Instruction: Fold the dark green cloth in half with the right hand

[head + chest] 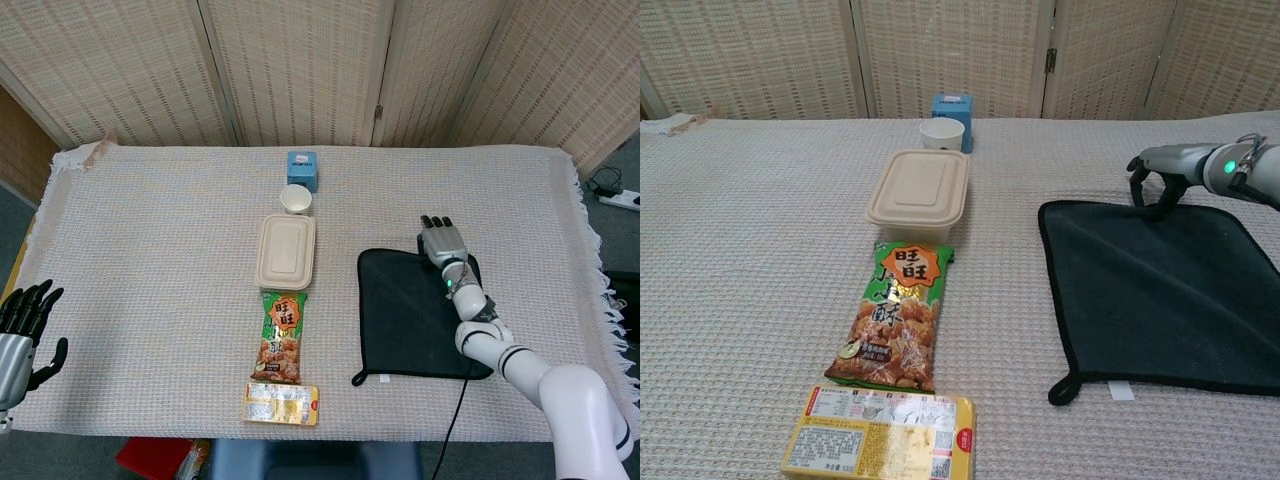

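- Right robot hand [1160,185] at far edge of flat dark green cloth [1155,290], fingers curled down; actual pinch? can't tell.
- Could slip off thin hem.
- Might drag instead of folding.

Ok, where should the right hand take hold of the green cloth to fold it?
Probably the far edge of the cloth, pinched from above where the right hand already sits. The cloth lies flat, so only its bound edge offers anything to pinch. The near-left corner has a loop, but that is farther off.
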`<state>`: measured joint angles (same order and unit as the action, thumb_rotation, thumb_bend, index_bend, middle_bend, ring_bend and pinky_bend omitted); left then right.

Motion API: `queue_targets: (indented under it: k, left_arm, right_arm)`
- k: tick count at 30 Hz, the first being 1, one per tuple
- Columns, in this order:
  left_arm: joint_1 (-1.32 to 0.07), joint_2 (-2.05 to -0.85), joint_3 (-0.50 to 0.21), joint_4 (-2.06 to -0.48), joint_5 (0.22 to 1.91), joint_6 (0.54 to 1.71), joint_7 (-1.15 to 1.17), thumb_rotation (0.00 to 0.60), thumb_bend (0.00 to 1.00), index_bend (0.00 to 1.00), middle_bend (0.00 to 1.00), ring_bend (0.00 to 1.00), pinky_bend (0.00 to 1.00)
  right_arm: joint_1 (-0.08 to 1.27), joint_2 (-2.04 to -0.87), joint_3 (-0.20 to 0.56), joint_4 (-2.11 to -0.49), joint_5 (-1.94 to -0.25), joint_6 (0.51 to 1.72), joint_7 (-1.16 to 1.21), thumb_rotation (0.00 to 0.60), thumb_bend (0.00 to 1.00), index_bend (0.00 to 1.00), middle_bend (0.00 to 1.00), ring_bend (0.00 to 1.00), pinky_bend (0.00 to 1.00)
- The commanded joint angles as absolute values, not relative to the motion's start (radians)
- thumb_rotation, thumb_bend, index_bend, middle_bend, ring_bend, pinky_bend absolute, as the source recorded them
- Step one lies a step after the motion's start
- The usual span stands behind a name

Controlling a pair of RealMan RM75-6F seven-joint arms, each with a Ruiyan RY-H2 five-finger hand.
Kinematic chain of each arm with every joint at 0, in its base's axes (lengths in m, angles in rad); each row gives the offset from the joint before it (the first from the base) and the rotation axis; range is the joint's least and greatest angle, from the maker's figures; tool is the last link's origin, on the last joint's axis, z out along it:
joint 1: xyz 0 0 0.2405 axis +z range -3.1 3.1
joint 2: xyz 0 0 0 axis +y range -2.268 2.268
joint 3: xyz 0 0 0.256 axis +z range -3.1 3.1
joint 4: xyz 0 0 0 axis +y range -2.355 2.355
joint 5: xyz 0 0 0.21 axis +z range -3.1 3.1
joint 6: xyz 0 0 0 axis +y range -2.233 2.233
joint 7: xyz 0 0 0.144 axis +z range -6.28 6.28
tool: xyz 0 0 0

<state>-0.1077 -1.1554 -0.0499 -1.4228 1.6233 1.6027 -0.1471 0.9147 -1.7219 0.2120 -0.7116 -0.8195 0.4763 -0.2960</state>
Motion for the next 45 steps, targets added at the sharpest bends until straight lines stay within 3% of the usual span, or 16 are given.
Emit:
queue_targets:
  k: [1,15,22,29,45]
  left_arm:
    - [-0.109,-1.157,-0.05,-1.419,1.624,1.603,-0.149,0.6,0.59,0.02,0.05,0.0,0.0]
    - [-0.114,-1.166,-0.049,-1.401,1.631,1.614,-0.16,0.6,0.59,0.0,0.05,0.0,0.0]
    - [-0.109,-1.165,-0.047,-1.406,1.637,1.631,-0.151,0.6,0.59,0.0,0.05,0.0,0.0]
    - [-0.108,-1.166,-0.044,-1.417,1.646,1.638,-0.136,0.6,0.59,0.0,0.05,0.0,0.0]
    - [-0.102,-1.164,-0.026,-1.437,1.681,1.661,-0.12,0.6,0.59,0.0,0.05,0.0,0.0]
  right_arm:
    - [0.913,-1.722,0.212,-0.71,-0.824,0.48,-0.291,0.6,0.47,0.59,0.09,0.01,0.02]
    - [0.891,-1.692,0.226,-0.761,-0.876,0.513,-0.225,0.6,0.49,0.63,0.11,0.03,0.03]
    - [0.81,-1.54,0.217,-1.004,-0.956,0.614,-0.165,0.6,0.49,0.64,0.12,0.03,0.03]
    - [0.72,-1.394,0.143,-1.265,-1.057,0.709,-0.172,0.6,0.49,0.64,0.12,0.03,0.03]
    - [0.619,-1.251,0.013,-1.613,-1.189,0.873,-0.327,0.6,0.49,0.64,0.12,0.04,0.03]
